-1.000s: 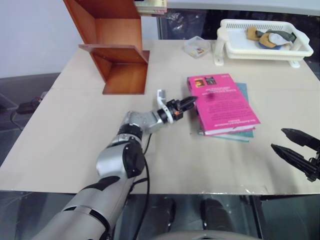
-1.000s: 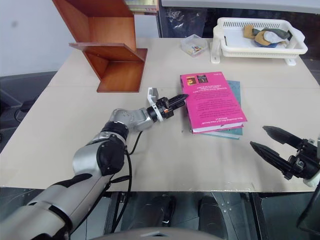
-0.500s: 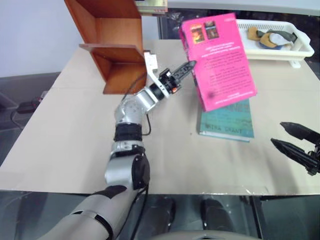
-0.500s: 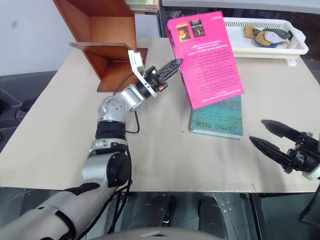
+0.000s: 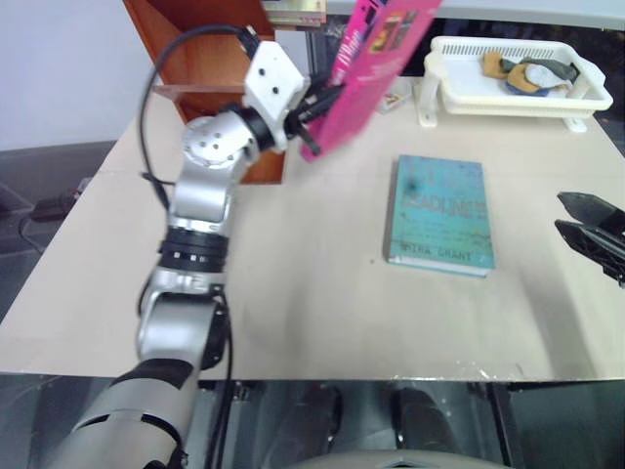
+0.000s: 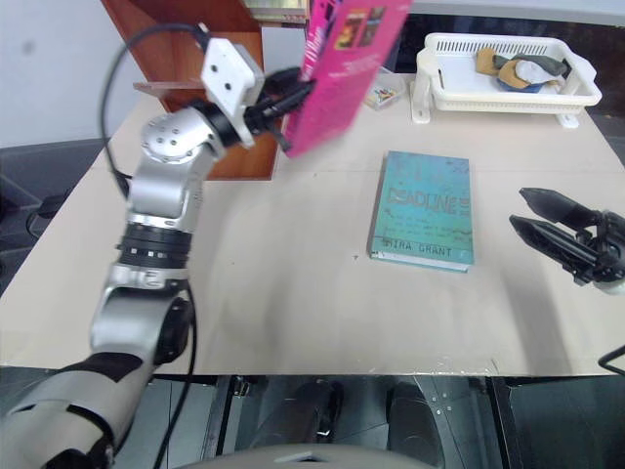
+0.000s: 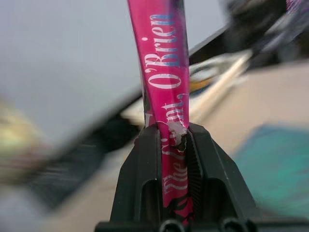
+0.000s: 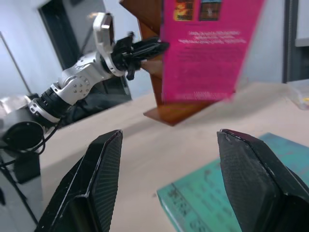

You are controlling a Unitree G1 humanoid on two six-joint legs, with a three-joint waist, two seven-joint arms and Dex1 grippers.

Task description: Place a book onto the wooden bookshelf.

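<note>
Beige tabletop (image 5: 322,293), grey wall to the far left, dark floor at the near edge. Far left on the table: reddish-brown wooden bookshelf of flat boards in a zigzag stepped shape (image 5: 186,24). Far right: white plastic slatted basket (image 5: 508,83) holding some cloth items. Centre-right, flat on the table: thin teal paperback (image 5: 439,213)

Change over the last second: the thick bright pink paperback (image 5: 366,68), which a second ago lay on top of the teal one, is now off the table and up in the air, just right of the bookshelf and near its upper boards. It has been turned from flat to nearly upright, edge toward the head camera. The teal book is fully uncovered and has not shifted

Left gripper (image 5: 311,98): black fingers (image 7: 145,183) clamped together on the lower part of the pink book's spine, the spine lettering running up between them in the left wrist view. Right gripper (image 6: 552,227): fingers apart, holding nothing, hovering near the right table edge, well apart from both books

Judgement: pick-up and lift are done; the book is still tilted, not yet oriented as it would stand. What remains is turning it further, carrying it left onto a shelf board and releasing. Risk: the hold is low on a tall, thick book, so it may pivot on contact with a board
</note>
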